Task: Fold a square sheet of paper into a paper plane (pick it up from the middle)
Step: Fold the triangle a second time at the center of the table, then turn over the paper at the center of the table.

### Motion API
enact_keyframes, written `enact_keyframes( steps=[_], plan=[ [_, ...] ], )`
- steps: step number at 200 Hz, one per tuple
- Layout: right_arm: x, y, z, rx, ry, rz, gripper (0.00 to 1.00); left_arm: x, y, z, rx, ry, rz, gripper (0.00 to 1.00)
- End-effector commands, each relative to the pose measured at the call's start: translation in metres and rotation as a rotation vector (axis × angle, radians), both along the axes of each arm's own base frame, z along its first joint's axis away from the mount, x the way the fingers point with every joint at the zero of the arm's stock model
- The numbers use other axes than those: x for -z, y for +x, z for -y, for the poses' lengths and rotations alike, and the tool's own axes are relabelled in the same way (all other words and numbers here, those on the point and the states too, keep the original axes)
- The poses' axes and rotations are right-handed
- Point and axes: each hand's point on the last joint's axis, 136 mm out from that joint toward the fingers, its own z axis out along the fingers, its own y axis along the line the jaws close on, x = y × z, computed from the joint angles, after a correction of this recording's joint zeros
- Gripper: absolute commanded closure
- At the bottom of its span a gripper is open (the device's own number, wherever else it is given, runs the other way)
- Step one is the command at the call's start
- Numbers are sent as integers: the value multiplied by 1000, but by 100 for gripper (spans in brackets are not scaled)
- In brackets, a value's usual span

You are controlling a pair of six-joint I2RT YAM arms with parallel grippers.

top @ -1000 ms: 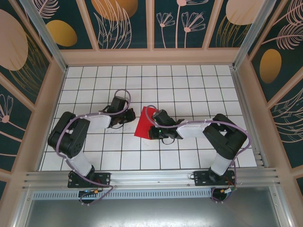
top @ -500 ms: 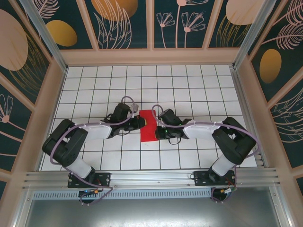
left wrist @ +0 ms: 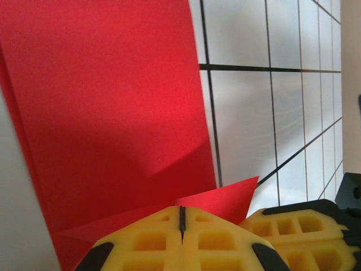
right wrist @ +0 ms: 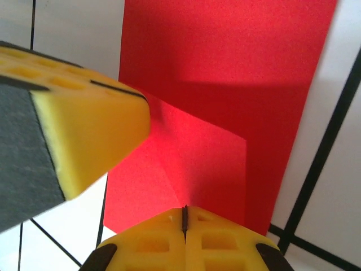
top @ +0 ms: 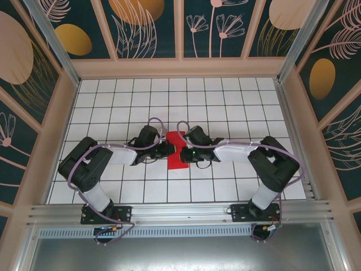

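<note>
Your left fingers (top: 167, 149) and right fingers (top: 184, 153) are nose to nose in the middle of the bench (top: 113, 101). The square sheet of paper (top: 176, 162) lies right between them, folded into a narrow red strip running from near to far. Both arms reach inward, low over the white grid.

On your left wrist camera, the left fingers (left wrist: 152, 240) are clenched, the yellow pads pressed together with only a dark seam between them. Nothing shows caught in that seam. A small red corner (left wrist: 228, 197) of the sheet stands up just beyond the tips, and the right arm's yellow pad (left wrist: 304, 226) sits beside it.

On your right wrist camera, the right fingers (right wrist: 158, 240) are clenched too, with their tips at the paper (right wrist: 225, 68), where a folded flap (right wrist: 197, 164) shows a crease. The left arm's yellow pad (right wrist: 84, 130) crowds in from the left, over the sheet's edge.
</note>
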Motion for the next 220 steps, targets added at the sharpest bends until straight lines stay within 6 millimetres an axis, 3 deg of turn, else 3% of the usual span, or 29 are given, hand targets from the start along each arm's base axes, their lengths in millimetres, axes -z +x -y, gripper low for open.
enact_keyframes(
  steps=[1,57,137,220],
  plan=[
    [-2,5,-12,-30,10,6,100,7,-1,4,8,-8,-20,97],
    [9,7,-14,-41,-18,-8,100,15,-2,0,-2,21,-34,97],
    [16,-1,-13,-110,-40,-28,100,65,-17,-31,-74,195,-141,100],
    [27,-52,24,-222,-67,-90,100,85,-27,-54,-131,288,-176,100]
  ],
)
